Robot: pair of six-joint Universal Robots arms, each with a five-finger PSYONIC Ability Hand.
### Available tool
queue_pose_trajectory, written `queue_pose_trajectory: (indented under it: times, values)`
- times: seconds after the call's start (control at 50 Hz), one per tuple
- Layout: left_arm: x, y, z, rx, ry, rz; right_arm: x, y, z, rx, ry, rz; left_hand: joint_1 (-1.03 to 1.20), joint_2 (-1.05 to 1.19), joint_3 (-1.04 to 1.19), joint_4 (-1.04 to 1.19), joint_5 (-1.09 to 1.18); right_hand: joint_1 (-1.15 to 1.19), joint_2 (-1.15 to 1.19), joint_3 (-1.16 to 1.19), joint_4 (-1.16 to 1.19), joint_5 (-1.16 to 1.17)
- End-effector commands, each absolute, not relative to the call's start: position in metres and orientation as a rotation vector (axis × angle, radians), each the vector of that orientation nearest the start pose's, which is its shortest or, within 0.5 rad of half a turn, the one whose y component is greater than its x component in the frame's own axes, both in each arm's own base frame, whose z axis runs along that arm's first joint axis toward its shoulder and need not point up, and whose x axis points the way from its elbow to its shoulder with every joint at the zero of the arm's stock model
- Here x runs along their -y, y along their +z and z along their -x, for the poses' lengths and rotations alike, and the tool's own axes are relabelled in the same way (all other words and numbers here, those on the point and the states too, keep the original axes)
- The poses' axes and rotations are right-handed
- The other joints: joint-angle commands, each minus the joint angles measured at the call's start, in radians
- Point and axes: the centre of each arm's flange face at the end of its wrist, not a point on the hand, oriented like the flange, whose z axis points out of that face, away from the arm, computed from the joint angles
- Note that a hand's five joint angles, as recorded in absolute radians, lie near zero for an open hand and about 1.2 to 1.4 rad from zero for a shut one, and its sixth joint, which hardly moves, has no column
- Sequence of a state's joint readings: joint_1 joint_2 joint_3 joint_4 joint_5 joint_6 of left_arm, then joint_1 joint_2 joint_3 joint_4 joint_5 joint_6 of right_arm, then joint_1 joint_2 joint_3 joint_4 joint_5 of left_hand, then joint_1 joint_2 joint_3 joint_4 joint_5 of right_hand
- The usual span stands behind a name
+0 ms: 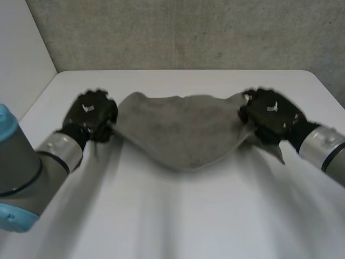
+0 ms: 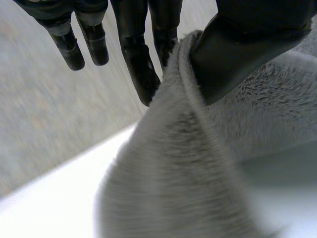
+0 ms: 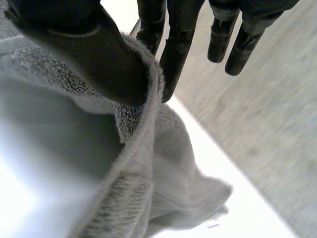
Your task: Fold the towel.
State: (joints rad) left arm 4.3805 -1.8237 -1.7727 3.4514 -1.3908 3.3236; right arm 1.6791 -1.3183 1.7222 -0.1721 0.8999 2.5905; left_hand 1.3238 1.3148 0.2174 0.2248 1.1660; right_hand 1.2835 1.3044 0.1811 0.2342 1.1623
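A grey towel (image 1: 183, 132) hangs stretched between my two hands above the white table (image 1: 178, 216), sagging in the middle. My left hand (image 1: 92, 114) holds the towel's left end; in its wrist view the thumb (image 2: 233, 54) pinches the towel's edge (image 2: 188, 129) against the fingers (image 2: 143, 74). My right hand (image 1: 269, 116) holds the right end the same way: its thumb (image 3: 94, 59) presses the towel's hem (image 3: 143, 124) against the fingers (image 3: 173, 59). The towel's far side droops below each grip.
A grey concrete wall (image 1: 188, 32) stands behind the table's far edge. A pale wall panel (image 1: 21, 48) rises at the left. The table's near half lies bare under the towel.
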Motion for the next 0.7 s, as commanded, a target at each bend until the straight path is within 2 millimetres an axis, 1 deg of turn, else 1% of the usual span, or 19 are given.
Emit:
queue_pose_trajectory:
  times: [0.02,0.06,0.14,0.24,0.26,0.28,0.32,0.34,0.36,0.38,0.4,0.42,0.44,0.46,0.48,0.5,0.54,0.66,0.7]
  values:
    - [0.257,0.164,0.251,-2.509,-2.054,-0.915,0.282,0.164,-0.213,-1.956,-1.707,1.343,0.072,0.081,-0.043,-0.05,0.056,0.113,0.092,-0.007,-0.06,0.059]
    - [0.256,0.163,0.251,-2.509,-2.05,-0.911,0.279,0.162,-0.213,-1.973,-1.679,1.353,0.072,0.081,-0.043,-0.05,0.056,0.113,0.092,-0.007,-0.06,0.059]
    - [0.255,0.161,0.254,-2.511,-2.047,-0.924,0.272,0.164,-0.212,-1.999,-1.607,1.331,0.072,0.081,-0.043,-0.05,0.056,0.113,0.092,-0.007,-0.06,0.059]
    - [0.256,0.155,0.255,-2.512,-2.044,-0.924,0.272,0.171,-0.212,-2.004,-1.617,1.298,0.072,0.081,-0.043,-0.05,0.056,0.113,0.092,-0.007,-0.06,0.059]
    - [0.257,0.153,0.255,-2.507,-2.047,-0.918,0.272,0.172,-0.212,-2.009,-1.611,1.27,-0.151,-0.142,-0.043,-0.05,-0.168,0.113,0.092,-0.007,-0.06,0.059]
    - [0.257,0.153,0.255,-2.507,-2.047,-0.918,0.272,0.172,-0.212,-2.009,-1.611,1.27,-0.153,-0.144,-0.043,-0.05,-0.17,0.113,0.092,-0.007,-0.06,0.059]
    - [0.259,0.151,0.252,-2.501,-2.031,-0.88,0.273,0.172,-0.211,-2.033,-1.585,1.184,-0.638,-0.629,-0.043,-0.05,-0.655,0.113,0.092,-0.007,-0.06,0.059]
    - [0.259,0.151,0.252,-2.501,-2.03,-0.879,0.273,0.172,-0.211,-2.033,-1.585,1.183,-0.641,-0.632,-0.043,-0.05,-0.657,0.113,0.092,-0.007,-0.06,0.059]
    - [0.259,0.15,0.249,-2.495,-2.013,-0.848,0.273,0.173,-0.211,-2.045,-1.571,1.144,-0.812,-0.803,-0.043,-0.05,-0.829,0.076,0.055,-0.007,-0.06,0.023]
    - [0.26,0.15,0.249,-2.495,-2.012,-0.847,0.274,0.172,-0.209,-2.065,-1.556,1.101,-0.814,-0.805,-0.043,-0.05,-0.831,-0.305,-0.326,-0.007,-0.06,-0.358]
    - [0.26,0.149,0.246,-2.491,-1.989,-0.81,0.274,0.172,-0.209,-2.065,-1.556,1.101,-0.884,-0.875,-0.043,-0.05,-0.9,-0.309,-0.33,-0.007,-0.06,-0.362]
    - [0.261,0.149,0.244,-2.481,-1.971,-0.775,0.275,0.171,-0.205,-2.085,-1.546,1.058,-0.974,-0.965,-0.043,-0.05,-0.991,-0.693,-0.714,-0.007,-0.06,-0.746]
    - [0.261,0.149,0.244,-2.481,-1.971,-0.774,0.275,0.171,-0.205,-2.085,-1.546,1.058,-0.975,-0.966,-0.043,-0.05,-0.992,-0.696,-0.717,-0.007,-0.06,-0.75]
    - [0.26,0.147,0.241,-2.477,-1.952,-0.746,0.277,0.17,-0.202,-2.108,-1.536,1.01,-1.115,-1.106,-0.043,-0.05,-1.132,-0.894,-0.915,-0.007,-0.06,-0.948]
    - [0.259,0.145,0.238,-2.477,-1.933,-0.731,0.278,0.169,-0.199,-2.123,-1.527,0.97,-1.145,-1.136,-0.043,-0.05,-1.162,-0.908,-0.929,-0.007,-0.06,-0.961]
    - [0.259,0.145,0.238,-2.477,-1.932,-0.731,0.278,0.169,-0.199,-2.123,-1.527,0.97,-1.146,-1.137,-0.043,-0.05,-1.162,-0.908,-0.929,-0.007,-0.06,-0.961]
    - [0.256,0.143,0.235,-2.474,-1.906,-0.725,0.279,0.165,-0.197,-2.141,-1.517,0.904,-1.146,-1.137,-0.043,-0.05,-1.162,-0.905,-0.926,-0.007,-0.06,-0.958]
    - [0.254,0.14,0.231,-2.475,-1.879,-0.717,0.281,0.157,-0.19,-2.187,-1.546,0.826,-1.146,-1.137,-0.043,-0.05,-1.162,-0.893,-0.914,-0.007,-0.06,-0.947]
    - [0.253,0.138,0.228,-2.48,-1.863,-0.706,0.282,0.153,-0.184,-2.223,-1.554,0.772,-1.146,-1.137,-0.043,-0.05,-1.162,-0.887,-0.908,-0.007,-0.06,-0.941]
